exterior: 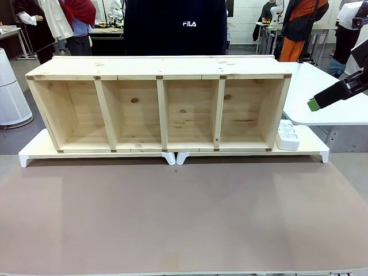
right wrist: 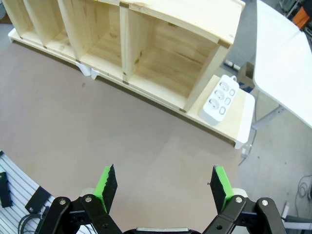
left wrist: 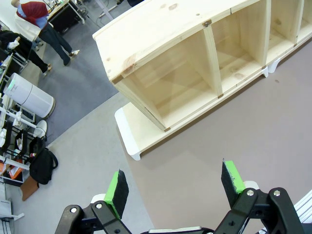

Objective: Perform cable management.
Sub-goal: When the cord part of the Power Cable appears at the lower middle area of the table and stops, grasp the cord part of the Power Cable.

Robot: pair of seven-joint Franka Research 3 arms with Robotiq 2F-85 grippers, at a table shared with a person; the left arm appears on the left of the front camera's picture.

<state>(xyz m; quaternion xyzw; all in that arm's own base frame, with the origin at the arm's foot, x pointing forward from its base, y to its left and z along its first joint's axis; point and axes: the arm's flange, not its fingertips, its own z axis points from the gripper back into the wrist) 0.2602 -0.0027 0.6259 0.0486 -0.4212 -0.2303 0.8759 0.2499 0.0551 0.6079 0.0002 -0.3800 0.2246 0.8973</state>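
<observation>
1. Ahead of the right gripper [right wrist: 163, 183], jaws spread and holding nothing: wooden shelf [right wrist: 165, 68], with a white power strip [right wrist: 220, 99] just beside its end wall.
2. Left gripper [left wrist: 174, 184]: jaws spread, nothing held; the shelf's opposite end lies ahead of it.
3. Cable: position, long axis and nearer arm cannot be told; judged likeliest near the power strip, on the right gripper's side.

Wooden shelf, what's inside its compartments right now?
All four compartments of the wooden shelf hold nothing, just bare wood. Whatever lies behind its back is covered.
</observation>
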